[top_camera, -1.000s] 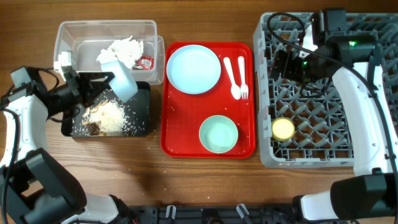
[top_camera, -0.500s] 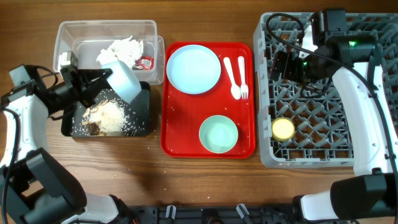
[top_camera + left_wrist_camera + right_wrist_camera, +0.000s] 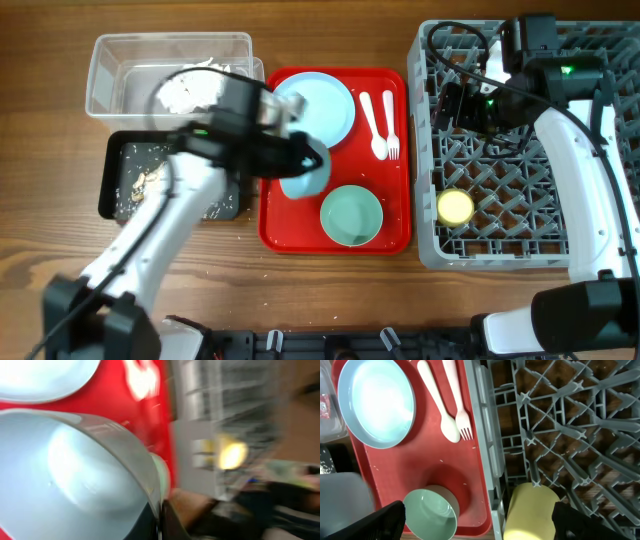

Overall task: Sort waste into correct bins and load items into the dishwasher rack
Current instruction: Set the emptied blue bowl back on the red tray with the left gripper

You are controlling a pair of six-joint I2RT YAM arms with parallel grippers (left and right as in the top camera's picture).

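My left gripper (image 3: 300, 160) is shut on the rim of a pale blue bowl (image 3: 305, 172) and holds it over the red tray, just in front of the pale blue plate (image 3: 325, 105). In the blurred left wrist view the bowl (image 3: 75, 480) fills the frame's lower left, pinched at the jaws (image 3: 160, 520). A second, greenish bowl (image 3: 351, 215) sits on the tray's front. White utensils (image 3: 380, 125) lie to the plate's right. The yellow cup (image 3: 455, 207) lies in the grey rack (image 3: 530, 230). My right gripper (image 3: 470, 100) is open and empty above the rack's left part.
The clear tub (image 3: 110, 75) holds white napkins (image 3: 190, 90) at the back left. The black tray (image 3: 115, 185) holds crumbly scraps (image 3: 145, 180). My left arm crosses both and hides the sauce packet. The red tray (image 3: 290, 235) lies in the middle.
My left arm has swung fast to the right, carrying the bowl from above the black tray to above the red tray. The right arm has not moved.
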